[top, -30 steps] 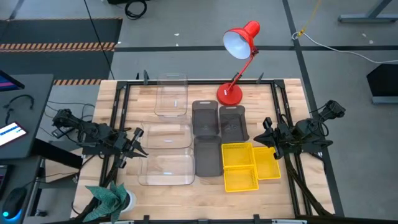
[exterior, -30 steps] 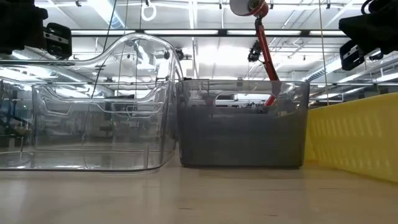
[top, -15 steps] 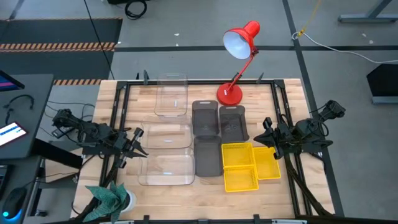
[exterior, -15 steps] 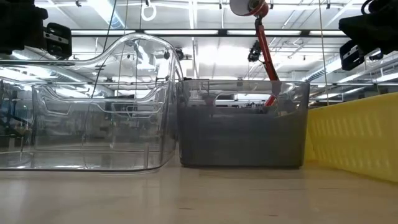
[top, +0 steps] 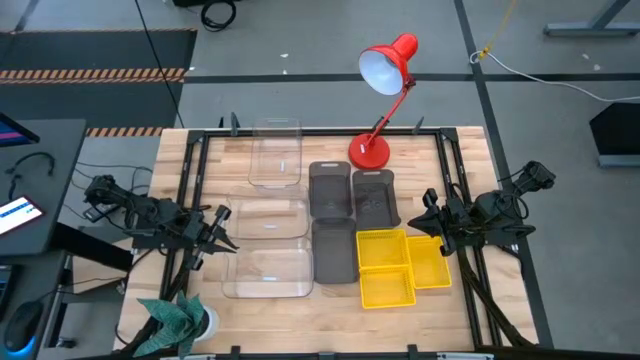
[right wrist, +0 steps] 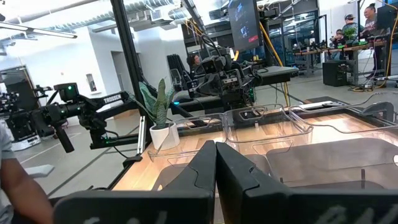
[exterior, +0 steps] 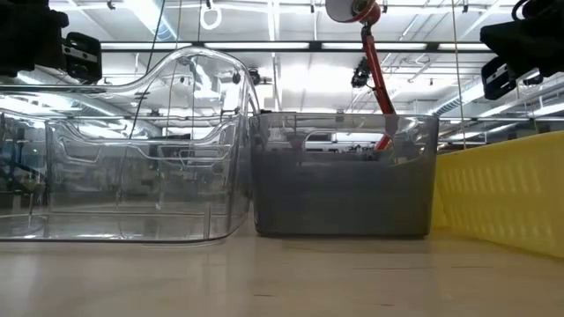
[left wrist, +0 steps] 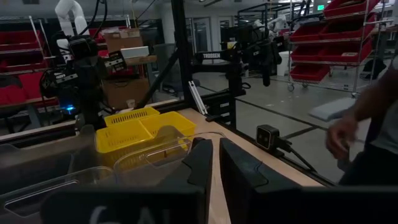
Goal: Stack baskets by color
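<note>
Three clear baskets (top: pixel 268 245) were seen left of centre in the high view, one (top: pixel 276 152) higher up. Three dark grey baskets (top: pixel 335 220) were grouped at centre, and three yellow baskets (top: pixel 400 265) lay touching at lower right (below the red lamp (top: pixel 385 90)). The left gripper (top: pixel 222 232), nearly clenched, was empty at mid-left. The right gripper (top: pixel 428 222), clenched on nothing, was held at mid-right.

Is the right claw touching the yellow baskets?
Apart. The high view shows the right claw at the table's right edge, with bare wood between its tips and the yellow baskets; the claw is shut.
</note>
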